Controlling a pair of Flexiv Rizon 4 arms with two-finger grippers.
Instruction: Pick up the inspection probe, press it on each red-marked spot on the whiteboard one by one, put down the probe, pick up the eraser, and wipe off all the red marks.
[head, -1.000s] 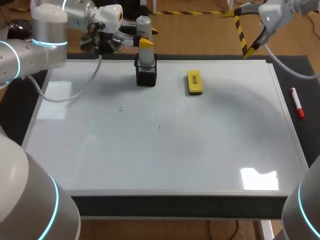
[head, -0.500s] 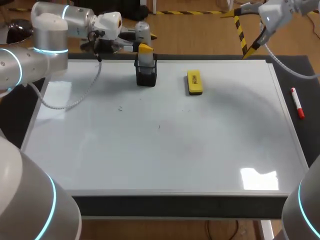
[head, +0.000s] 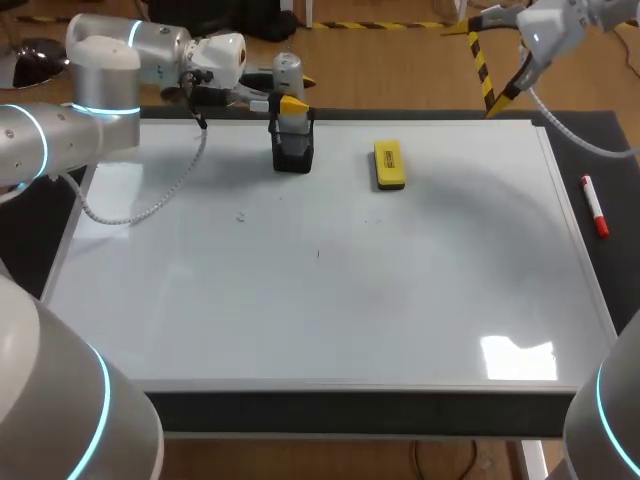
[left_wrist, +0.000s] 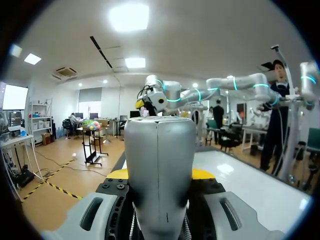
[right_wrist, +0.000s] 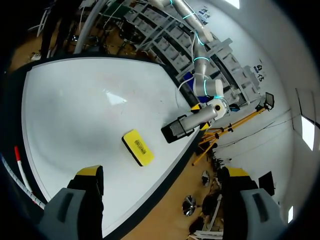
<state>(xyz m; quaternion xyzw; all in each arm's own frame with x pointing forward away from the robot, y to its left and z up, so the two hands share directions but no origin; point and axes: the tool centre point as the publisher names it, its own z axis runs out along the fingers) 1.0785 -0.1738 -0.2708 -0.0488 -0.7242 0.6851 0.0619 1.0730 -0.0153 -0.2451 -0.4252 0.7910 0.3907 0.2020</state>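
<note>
Fingers (left_wrist: 204, 173) of the left gripper (head: 289, 102) clamp the inspection probe (head: 288, 68) from both sides. It stands upright in its holder (head: 292, 152) at the whiteboard's (head: 330, 300) far edge, so keep lowering it vertically. The right gripper (right_wrist: 161, 172) hangs open, far right, well apart.

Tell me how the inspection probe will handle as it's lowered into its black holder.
The inspection probe looks like a rigid grey cylinder, so it should not flex. Its smooth, rounded shell may slip in a light grip. It stands tall and upright in the small black holder, so a sideways push would probably tip both.
</note>
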